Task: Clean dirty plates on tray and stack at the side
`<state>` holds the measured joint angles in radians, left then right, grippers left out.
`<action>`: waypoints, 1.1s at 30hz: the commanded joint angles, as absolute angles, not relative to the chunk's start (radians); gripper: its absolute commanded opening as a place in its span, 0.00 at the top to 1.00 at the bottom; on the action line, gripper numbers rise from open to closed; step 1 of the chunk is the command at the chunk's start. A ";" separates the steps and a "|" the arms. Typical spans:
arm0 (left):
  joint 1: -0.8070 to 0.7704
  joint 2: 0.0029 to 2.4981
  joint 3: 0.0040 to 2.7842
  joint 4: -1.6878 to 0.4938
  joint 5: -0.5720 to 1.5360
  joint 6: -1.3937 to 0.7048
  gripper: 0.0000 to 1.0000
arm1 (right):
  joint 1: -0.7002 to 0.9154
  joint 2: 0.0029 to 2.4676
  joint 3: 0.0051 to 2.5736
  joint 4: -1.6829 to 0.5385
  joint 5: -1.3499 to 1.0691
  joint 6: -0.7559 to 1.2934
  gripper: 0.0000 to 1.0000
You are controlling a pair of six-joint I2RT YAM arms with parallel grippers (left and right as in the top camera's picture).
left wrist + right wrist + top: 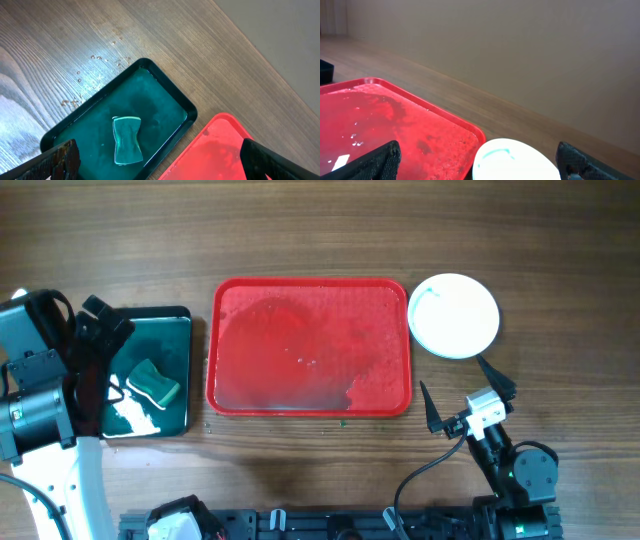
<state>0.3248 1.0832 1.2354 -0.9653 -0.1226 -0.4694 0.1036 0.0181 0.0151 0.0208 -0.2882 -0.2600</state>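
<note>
The red tray [310, 402] lies in the middle of the table, wet, with no plates on it; it also shows in the left wrist view [220, 150] and the right wrist view [395, 125]. A stack of plates [455, 315] with a white one on top sits just right of the tray; the top plate carries a faint teal arc and shows in the right wrist view [512, 161]. My right gripper [468, 395] is open and empty, a little nearer than the stack. My left gripper [95, 355] is open and empty above the black tray [180, 315].
The black tray [165, 92] holds green water and a green sponge [153, 380], also seen in the left wrist view [126, 140]. Water drops lie on the wood beside it. A small green speck lies by the red tray's near edge [342, 420].
</note>
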 commanded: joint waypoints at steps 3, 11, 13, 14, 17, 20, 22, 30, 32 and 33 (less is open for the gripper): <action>0.329 1.081 1.240 -0.963 -0.132 -0.482 0.00 | 0.099 0.005 0.006 0.026 -0.307 -0.270 0.00; 0.329 1.081 1.240 -0.963 -0.132 -0.482 0.00 | 0.099 0.005 0.006 0.026 -0.307 -0.269 0.00; 0.329 1.081 1.240 -0.963 -0.132 -0.482 0.00 | 0.099 0.005 0.006 0.026 -0.307 -0.269 0.00; 0.329 1.081 1.240 -0.964 -0.133 -0.471 0.00 | 0.099 0.005 0.006 0.026 -0.307 -0.269 0.00; 0.318 1.048 1.236 -0.982 -0.129 -0.465 0.00 | 0.099 0.005 0.006 0.026 -0.307 -0.269 0.00; 0.179 0.909 1.094 -0.801 -0.124 -0.477 0.00 | 0.099 0.005 0.006 0.026 -0.307 -0.269 0.00; 0.108 0.804 0.962 -0.648 -0.124 -0.443 0.00 | 0.099 0.005 0.006 0.026 -0.307 -0.269 0.00; 0.050 0.299 0.398 -0.191 0.089 -0.165 0.00 | 0.099 0.005 0.006 0.026 -0.307 -0.270 0.00; 0.050 0.196 0.293 -0.138 0.135 -0.093 0.00 | 0.099 0.005 0.006 0.026 -0.307 -0.270 0.00; 0.050 0.163 0.263 -0.135 0.141 -0.081 0.00 | 0.099 0.005 0.006 0.026 -0.307 -0.269 0.00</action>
